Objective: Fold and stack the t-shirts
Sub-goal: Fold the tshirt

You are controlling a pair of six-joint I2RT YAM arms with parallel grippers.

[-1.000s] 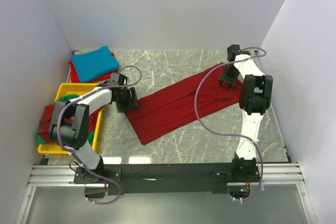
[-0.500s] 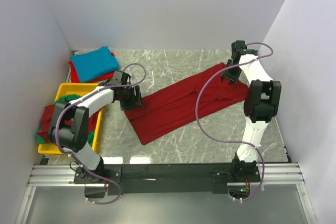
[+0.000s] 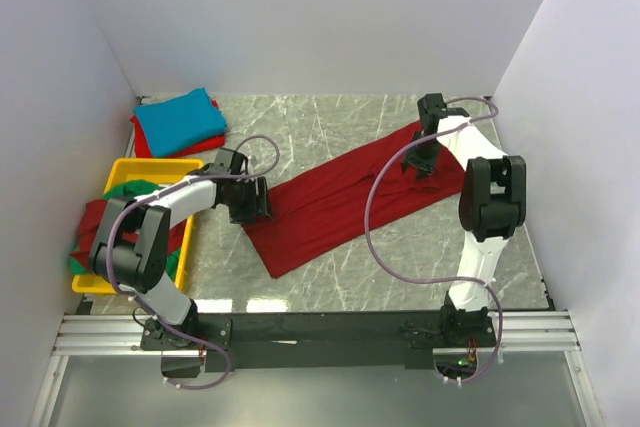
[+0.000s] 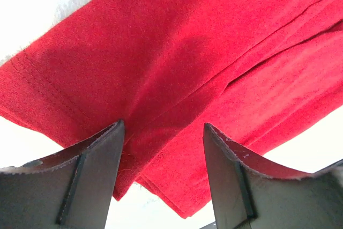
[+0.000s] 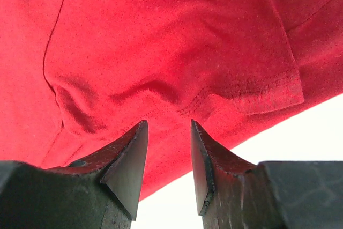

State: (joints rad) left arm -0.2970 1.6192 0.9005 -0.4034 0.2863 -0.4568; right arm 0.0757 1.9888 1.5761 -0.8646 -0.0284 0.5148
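A long red shirt (image 3: 340, 202) lies flat across the middle of the table (image 3: 330, 127), slanting from near the left side up to the far right corner. The left gripper (image 3: 252, 205) sits on its left end, fingers wide apart. The right gripper (image 3: 417, 162) sits on its right end. Its fingers are just a little apart, and I cannot tell if they pinch the cloth.

The yellow tray (image 3: 160, 164) at the left edge holds a green shirt (image 3: 135, 187) and another red one (image 3: 95, 222). A blue shirt (image 3: 178, 119) lies in the far left corner.
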